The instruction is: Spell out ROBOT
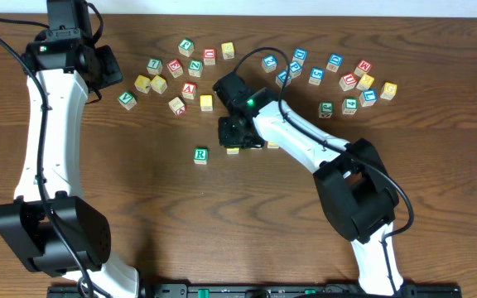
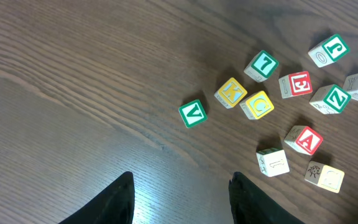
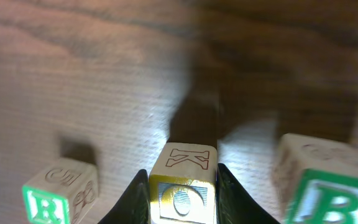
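Worktop of dark brown wood grain (image 1: 139, 207) spreads under two white-and-black robot arms. The left arm (image 1: 44, 132) runs up its own side toward the far edge, and the right arm (image 1: 305, 145) reaches in to the middle.

The left hand (image 1: 104, 66) hovers beside one end of a loose scatter of small wooden alphabet cubes (image 1: 195, 68) strung along the far side. In the left wrist view this hand (image 2: 180, 186) has its fingers apart, with worktop showing between them. Ahead of it lie a green-lettered V cube (image 2: 192, 112), a yellow-faced pair (image 2: 230, 93) set side by side, a red-lettered E cube (image 2: 296, 84) and a red-lettered A cube (image 2: 303, 139).

The right hand (image 1: 237, 132) sits at mid-worktop, at the near edge of the scatter. In the right wrist view that hand (image 3: 182, 177) is clamped on a yellow-faced wooden cube (image 3: 182, 199), one finger pressed to each side. The cube's yellow face shows a round letter and its top shows a K. Whether it rests on the worktop or hangs just above cannot be told.

The green-lettered R cube (image 1: 201, 155) stands alone just to one side of the right hand, apart from it. From the wrist it (image 3: 45, 202) appears low on the left. A green-lettered B cube (image 3: 328, 193) looms, blurred, near the held cube on the opposite side.
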Available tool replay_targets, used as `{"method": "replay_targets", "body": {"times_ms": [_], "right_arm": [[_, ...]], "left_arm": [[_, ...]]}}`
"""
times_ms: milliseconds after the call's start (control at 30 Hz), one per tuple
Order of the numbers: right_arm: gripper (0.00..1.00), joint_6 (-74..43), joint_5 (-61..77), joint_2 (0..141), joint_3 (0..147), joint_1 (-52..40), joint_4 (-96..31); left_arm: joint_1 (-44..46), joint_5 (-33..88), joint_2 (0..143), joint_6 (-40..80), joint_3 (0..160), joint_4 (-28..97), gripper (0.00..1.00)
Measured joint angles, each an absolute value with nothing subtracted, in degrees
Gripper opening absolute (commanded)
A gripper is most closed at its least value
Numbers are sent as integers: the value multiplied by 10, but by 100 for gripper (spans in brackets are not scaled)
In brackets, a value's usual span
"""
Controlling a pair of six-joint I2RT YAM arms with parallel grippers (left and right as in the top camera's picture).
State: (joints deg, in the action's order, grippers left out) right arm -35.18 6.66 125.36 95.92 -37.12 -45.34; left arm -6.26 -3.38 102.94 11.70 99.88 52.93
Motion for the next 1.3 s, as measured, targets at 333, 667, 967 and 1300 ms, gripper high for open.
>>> {"method": "replay_targets", "body": {"times_ms": [333, 667, 967, 1300], "right_arm": [[21, -356, 65, 1254, 959, -345, -456], [22, -358, 62, 1254, 959, -344, -465], [21, -364, 63, 1254, 960, -342, -472], [22, -367, 63, 1254, 961, -339, -482]], "left_arm": [[-63, -34, 1029, 117, 999, 529, 49], [-63, -34, 1029, 117, 999, 529, 48], [-63, -34, 1029, 117, 999, 529, 49], [-63, -34, 1029, 117, 999, 529, 49]]}}
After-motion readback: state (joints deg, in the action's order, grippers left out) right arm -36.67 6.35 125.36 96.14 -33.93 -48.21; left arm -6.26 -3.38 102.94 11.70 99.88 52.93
